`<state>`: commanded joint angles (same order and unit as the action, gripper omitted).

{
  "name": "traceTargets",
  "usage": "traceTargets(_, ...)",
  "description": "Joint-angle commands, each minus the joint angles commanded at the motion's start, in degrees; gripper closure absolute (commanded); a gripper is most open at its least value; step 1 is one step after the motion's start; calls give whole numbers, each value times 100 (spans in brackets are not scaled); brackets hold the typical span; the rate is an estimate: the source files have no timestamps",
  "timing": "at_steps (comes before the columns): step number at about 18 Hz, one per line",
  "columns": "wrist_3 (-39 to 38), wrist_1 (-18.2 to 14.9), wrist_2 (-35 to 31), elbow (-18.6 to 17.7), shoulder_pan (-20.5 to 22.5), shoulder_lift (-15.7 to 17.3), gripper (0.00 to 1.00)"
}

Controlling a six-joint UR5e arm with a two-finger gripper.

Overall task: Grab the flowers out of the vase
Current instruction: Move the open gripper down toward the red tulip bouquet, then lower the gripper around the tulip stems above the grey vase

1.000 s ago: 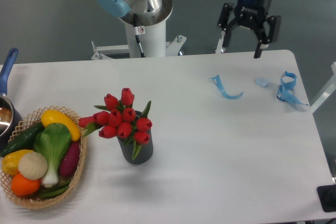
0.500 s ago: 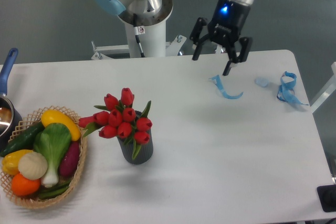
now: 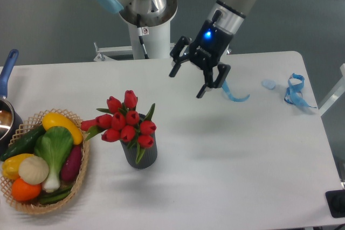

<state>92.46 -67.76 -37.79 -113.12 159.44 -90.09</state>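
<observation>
The flowers [image 3: 124, 120], a bunch of red tulip buds with green leaves, stand in the dark grey ribbed vase [image 3: 140, 154] on the white table, left of centre. My gripper [image 3: 187, 83] hangs in the air up and to the right of the bunch, well apart from it. Its black fingers [image 3: 173, 69] are spread wide and hold nothing. The gripper is tilted toward the lower left.
A woven basket [image 3: 82, 180] of vegetables sits at the left edge, with a pot [image 3: 6, 117] and its blue handle behind it. Blue ribbon scraps [image 3: 232, 93] [image 3: 295, 91] lie at the table's back right. The robot base [image 3: 146, 14] stands behind the table.
The gripper has moved left and down from the back right corner toward the middle of the table, tilting as it went. It stayed open. The flowers and vase have not moved.
</observation>
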Motion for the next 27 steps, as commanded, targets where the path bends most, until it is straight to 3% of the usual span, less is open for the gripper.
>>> traceTargets(7, -61, 491, 281, 18, -528, -386, 0)
traceTargets(16, -1002, 1704, 272, 150, -985, -984, 0)
traceTargets(27, -1309, 1731, 185, 457, -1337, -1318, 0)
